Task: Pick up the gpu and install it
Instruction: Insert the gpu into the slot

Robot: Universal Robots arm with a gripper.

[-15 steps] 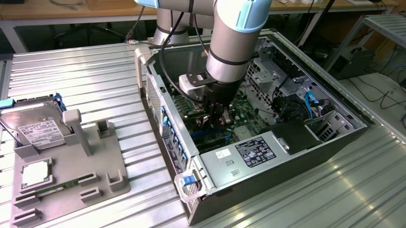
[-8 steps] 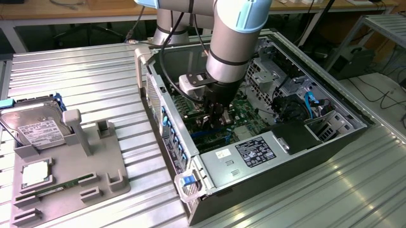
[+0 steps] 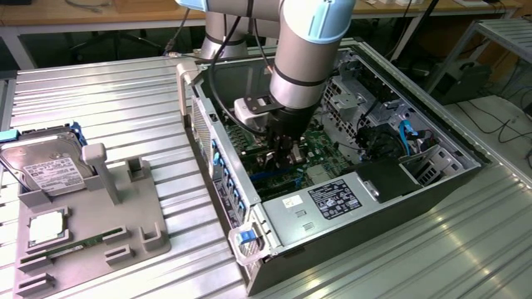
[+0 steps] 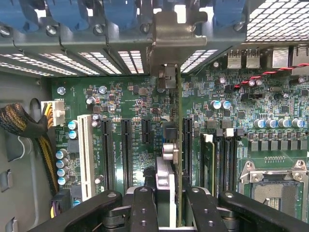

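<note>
Arm (image 3: 303, 56) vertical inside open computer case (image 3: 432, 180); claw (image 4: 166, 203) clamped on gpu (image 4: 177, 145), edge-on above motherboard (image 4: 130, 111)

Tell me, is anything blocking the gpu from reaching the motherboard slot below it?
Nothing visible does. The gpu, edge-on between the fingers, stands upright over a black slot on the motherboard, its silver bracket at the case's rear wall.
</note>
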